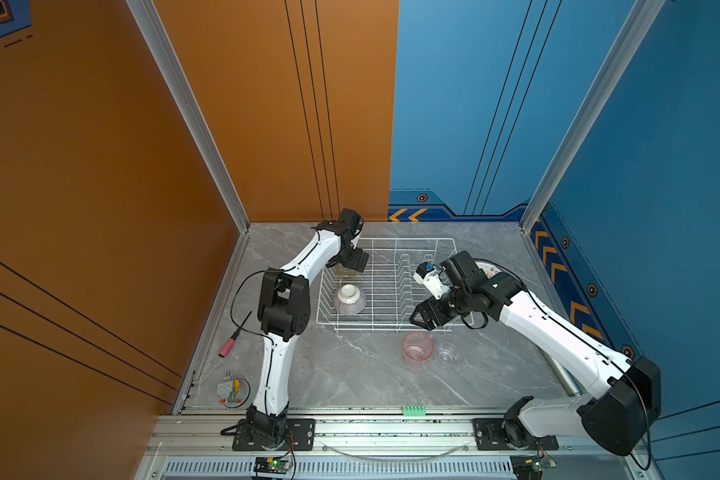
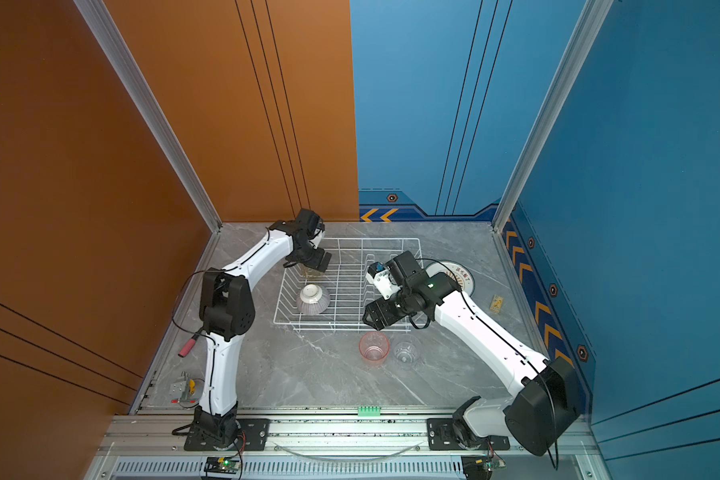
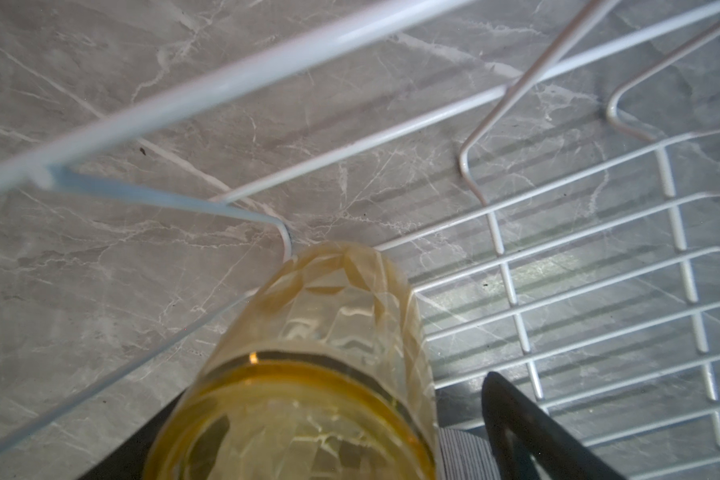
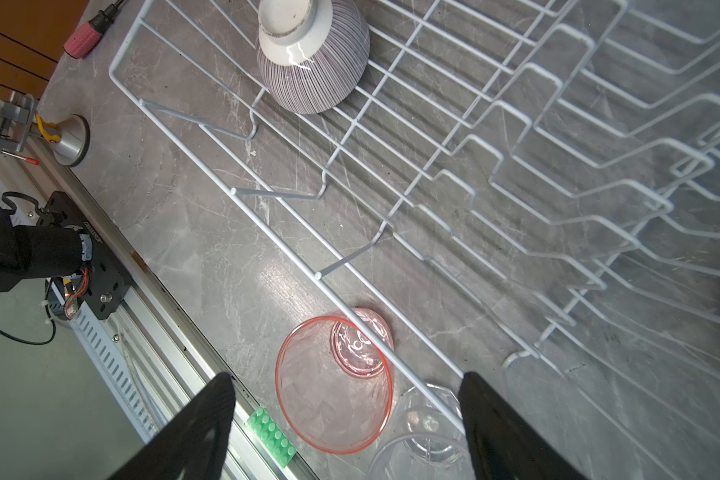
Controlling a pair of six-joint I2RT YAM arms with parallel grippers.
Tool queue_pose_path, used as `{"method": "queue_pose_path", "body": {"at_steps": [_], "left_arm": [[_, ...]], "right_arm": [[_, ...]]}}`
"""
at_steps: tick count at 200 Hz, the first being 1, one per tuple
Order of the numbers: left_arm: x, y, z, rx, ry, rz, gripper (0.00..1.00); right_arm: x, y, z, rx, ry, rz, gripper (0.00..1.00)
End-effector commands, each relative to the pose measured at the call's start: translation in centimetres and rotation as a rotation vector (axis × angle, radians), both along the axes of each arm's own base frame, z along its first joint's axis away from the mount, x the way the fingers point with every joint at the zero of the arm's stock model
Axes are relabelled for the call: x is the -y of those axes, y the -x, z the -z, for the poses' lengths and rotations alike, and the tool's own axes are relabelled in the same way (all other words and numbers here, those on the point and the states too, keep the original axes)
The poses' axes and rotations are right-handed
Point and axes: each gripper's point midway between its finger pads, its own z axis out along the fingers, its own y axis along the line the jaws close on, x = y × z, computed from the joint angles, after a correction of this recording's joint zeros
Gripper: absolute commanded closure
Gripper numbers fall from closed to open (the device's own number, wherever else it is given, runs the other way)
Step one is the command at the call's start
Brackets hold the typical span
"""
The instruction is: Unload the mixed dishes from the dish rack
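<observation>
The white wire dish rack (image 1: 387, 240) (image 2: 371, 240) sits mid-table. A yellow tumbler (image 1: 346, 272) (image 3: 329, 316) stands in its far left corner. My left gripper (image 1: 347, 268) (image 3: 308, 436) is open around it, with a gap showing beside one finger (image 3: 516, 415). A striped bowl (image 1: 349, 298) (image 4: 312, 58) lies upside down in the rack. My right gripper (image 1: 420, 325) (image 4: 346, 415) hangs open and empty over the rack's near rim (image 4: 275, 232). A pink tumbler (image 1: 417, 348) (image 4: 333, 386) and a clear tumbler (image 1: 449, 351) (image 4: 425, 419) stand on the table just below it.
A dark-rimmed plate (image 2: 454, 274) lies on the table right of the rack, partly under my right arm. A red-handled screwdriver (image 1: 235, 338) and a small metal fixture (image 1: 231, 390) are at the left edge. A green block (image 1: 413, 411) sits on the front rail.
</observation>
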Motion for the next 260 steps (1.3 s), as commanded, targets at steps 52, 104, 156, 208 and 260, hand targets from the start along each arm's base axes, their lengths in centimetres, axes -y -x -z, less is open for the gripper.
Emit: {"method": "queue_pose_path", "body": {"at_steps": [52, 104, 156, 208, 260], "left_arm": [[-0.5, 0.3, 0.9, -0.056, 0.008, 0.007, 0.31], [-0.1, 0.8, 0.1, -0.060, 0.052, 0.023, 0.46], [1.3, 1.4, -3.4, -0.020, 0.150, 0.059, 0.47], [3.1, 2.3, -7.4, 0.016, 0.284, 0.104, 0.47], [6.1, 3.9, -12.5, 0.057, 0.485, 0.186, 0.47]], "right_arm": [[0.2, 0.0, 0.9, -0.025, -0.001, 0.017, 0.16], [-0.2, -0.2, 0.9, -0.029, -0.018, 0.021, 0.16], [-0.9, -1.8, -1.4, -0.044, -0.265, 0.068, 0.17], [-0.8, -2.9, -3.7, -0.037, -0.453, 0.102, 0.18], [-1.0, -4.2, -5.6, -0.026, -0.633, 0.120, 0.24]]}}
